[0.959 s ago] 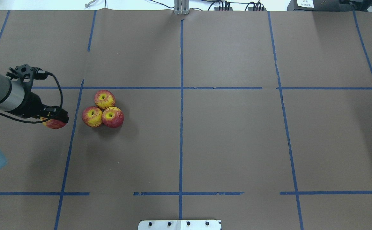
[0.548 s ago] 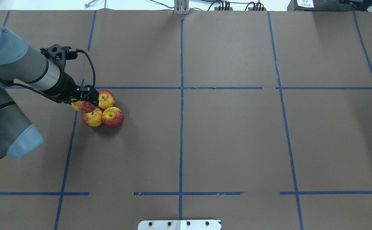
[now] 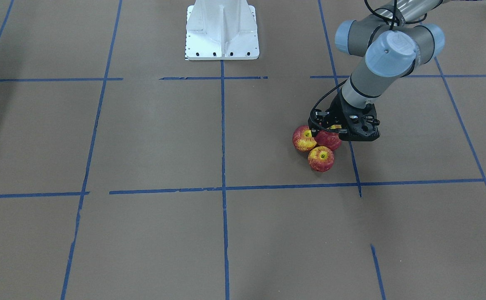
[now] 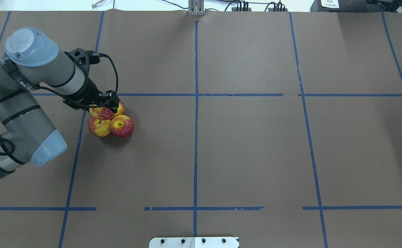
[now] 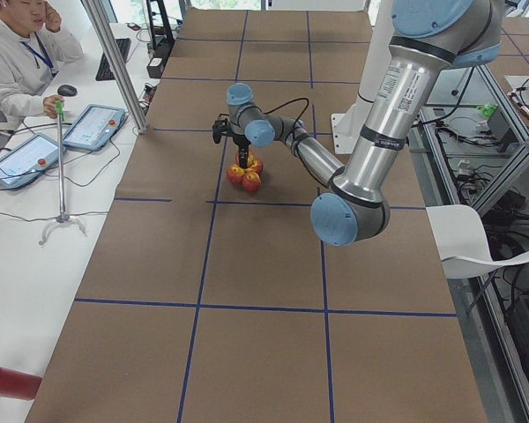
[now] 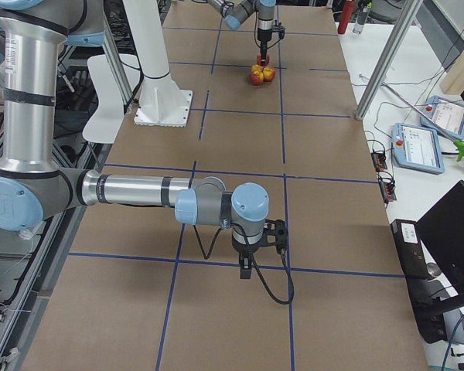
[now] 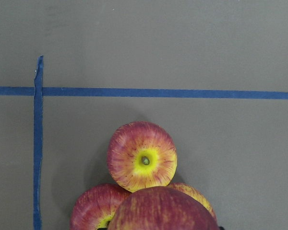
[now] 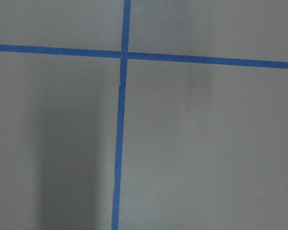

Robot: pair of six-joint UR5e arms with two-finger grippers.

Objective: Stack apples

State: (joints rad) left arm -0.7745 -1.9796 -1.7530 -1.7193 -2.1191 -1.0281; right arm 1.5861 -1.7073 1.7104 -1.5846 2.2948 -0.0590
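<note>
Three red-and-yellow apples sit in a tight cluster on the brown table: one near left (image 4: pixel 99 127), one near right (image 4: pixel 122 126), and a far one (image 4: pixel 120 107) partly hidden. My left gripper (image 4: pixel 102 109) is shut on a fourth, darker red apple (image 4: pixel 101 113) and holds it over the cluster's far-left part. In the left wrist view the held apple (image 7: pixel 163 209) fills the bottom edge, with the cluster (image 7: pixel 142 156) beneath it. My right gripper (image 6: pixel 248 267) shows only in the exterior right view, low over the table far from the apples; I cannot tell whether it is open.
Blue tape lines (image 4: pixel 196 103) divide the brown paper table cover into squares. The white robot base plate (image 3: pixel 222 29) stands at the robot's edge of the table. Tablets (image 5: pixel 93 128) and an operator (image 5: pixel 18 53) are on a side table beyond the far edge.
My left arm has carried the darker apple from the table's left side rightward and farther, to over the cluster of three. The three apples on the table have not moved.
</note>
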